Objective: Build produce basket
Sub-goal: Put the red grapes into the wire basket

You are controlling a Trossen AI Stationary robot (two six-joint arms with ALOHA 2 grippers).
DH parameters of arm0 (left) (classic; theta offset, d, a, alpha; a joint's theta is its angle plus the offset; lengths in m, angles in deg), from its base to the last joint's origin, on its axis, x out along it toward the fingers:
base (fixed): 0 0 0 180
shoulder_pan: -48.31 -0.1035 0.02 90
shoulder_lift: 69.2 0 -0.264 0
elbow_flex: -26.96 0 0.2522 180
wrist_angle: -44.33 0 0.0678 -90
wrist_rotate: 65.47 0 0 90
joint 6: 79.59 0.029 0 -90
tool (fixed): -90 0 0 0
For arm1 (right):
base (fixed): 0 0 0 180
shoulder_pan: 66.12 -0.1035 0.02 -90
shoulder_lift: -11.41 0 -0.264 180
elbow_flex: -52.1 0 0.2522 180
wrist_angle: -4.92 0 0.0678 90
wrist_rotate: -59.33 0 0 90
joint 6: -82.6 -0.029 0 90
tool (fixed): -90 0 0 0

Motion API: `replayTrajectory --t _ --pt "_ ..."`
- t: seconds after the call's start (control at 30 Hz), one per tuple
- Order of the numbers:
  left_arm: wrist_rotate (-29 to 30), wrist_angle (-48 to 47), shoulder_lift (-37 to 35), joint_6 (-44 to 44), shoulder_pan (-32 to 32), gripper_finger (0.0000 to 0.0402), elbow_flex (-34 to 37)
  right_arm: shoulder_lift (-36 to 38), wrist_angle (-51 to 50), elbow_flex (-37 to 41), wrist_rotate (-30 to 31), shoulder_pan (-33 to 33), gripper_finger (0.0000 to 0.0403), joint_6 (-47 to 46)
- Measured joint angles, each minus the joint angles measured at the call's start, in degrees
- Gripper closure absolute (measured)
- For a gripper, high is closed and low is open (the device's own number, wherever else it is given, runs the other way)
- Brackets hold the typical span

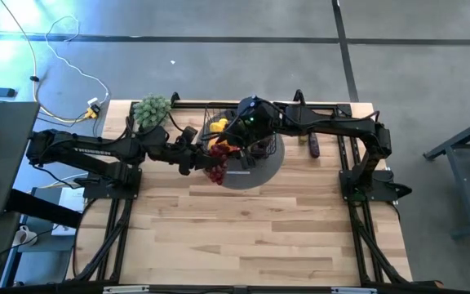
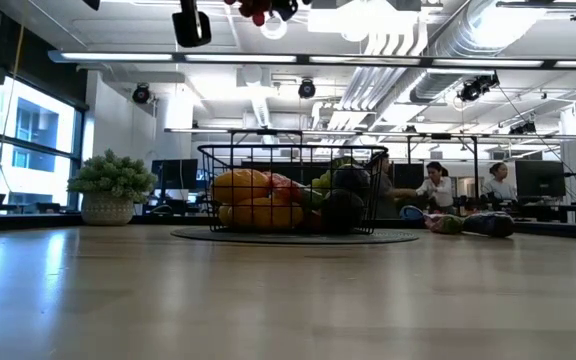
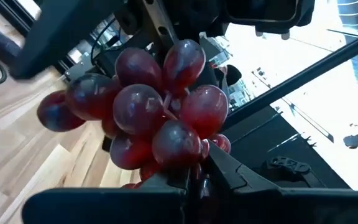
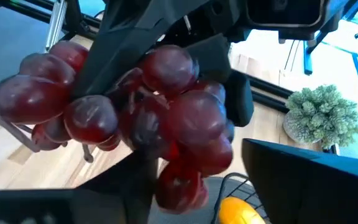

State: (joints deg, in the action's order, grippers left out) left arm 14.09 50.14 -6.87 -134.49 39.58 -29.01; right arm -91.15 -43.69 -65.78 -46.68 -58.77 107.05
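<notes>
Overhead, 1 red grape bunch (image 3: 148,118) clamped in L gripper (image 3: 194,180); R gripper (image 1: 237,140) unclear.

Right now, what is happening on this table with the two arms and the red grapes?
The left gripper holds a bunch of red grapes by its stem, jaws shut, raised in the air beside the black wire basket. The right gripper is close against the same bunch, above the basket; whether it grips the grapes I cannot tell. The basket stands on a flat grey disc and already holds yellow, orange and dark produce. A pale green bushy plant stands near the table's far edge.
</notes>
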Motion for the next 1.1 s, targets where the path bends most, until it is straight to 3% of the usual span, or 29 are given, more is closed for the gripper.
replayTrajectory --t 0.37,0.8,1.1 --pt "2.0 0.3 0.1 1.8 0.0 0.0381 0.0 0.0 -1.2 0.0 -0.1 0.0 0.0390 -0.1" --pt "2.6 -0.1 0.1 6.7 0.0 0.0334 0.0 0.0 -1.4 0.0 1.7 0.0 0.0400 -3.9" --pt "3.9 -0.7 0.1 12.4 -0.3 0.0253 0.0 0.0 -4.2 0.0 6.9 0.1 0.0402 -5.5"
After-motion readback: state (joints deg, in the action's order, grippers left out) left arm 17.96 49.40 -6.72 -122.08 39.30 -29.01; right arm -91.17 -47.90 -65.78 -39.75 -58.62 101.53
